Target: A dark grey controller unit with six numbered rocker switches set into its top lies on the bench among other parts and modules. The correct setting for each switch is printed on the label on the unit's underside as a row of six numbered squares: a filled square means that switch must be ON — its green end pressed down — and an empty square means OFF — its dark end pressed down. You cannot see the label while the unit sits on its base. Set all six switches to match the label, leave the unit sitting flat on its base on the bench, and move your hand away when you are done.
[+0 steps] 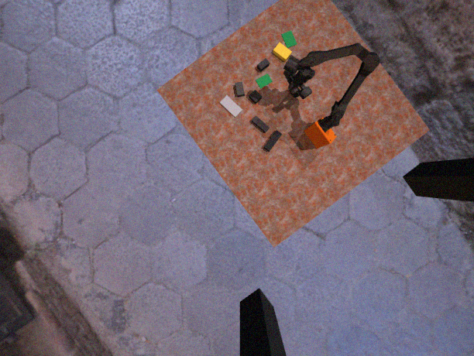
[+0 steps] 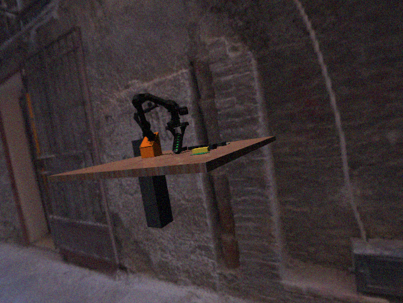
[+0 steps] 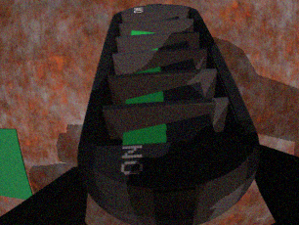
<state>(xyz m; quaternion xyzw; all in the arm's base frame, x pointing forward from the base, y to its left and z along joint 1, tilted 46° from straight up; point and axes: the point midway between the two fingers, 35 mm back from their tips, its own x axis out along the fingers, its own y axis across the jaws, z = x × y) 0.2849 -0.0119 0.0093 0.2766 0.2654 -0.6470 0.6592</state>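
The dark grey controller unit [image 2: 178, 143] [image 3: 171, 171] stands on end, slightly tilted, below my gripper [image 2: 178, 129] [image 3: 169, 167]. Its lower end is at or just above the bench top [image 1: 286, 201] [image 2: 125, 165]; I cannot tell if they touch. My gripper is shut on the unit, one finger at each side. In the wrist view the row of rocker switches runs away from me, with green showing on several and ON printed near the closest one. The exact setting of each switch is hard to read. The label on the underside is hidden.
A yellow block [image 1: 282, 51] [image 2: 200, 151] and a green plate [image 1: 289, 39] lie near the gripper. Another green plate [image 1: 264, 80], several dark modules [image 1: 259, 124] and a white plate [image 1: 231, 106] lie further along. The orange arm base [image 1: 319, 135] [image 2: 151, 150] stands on the bench.
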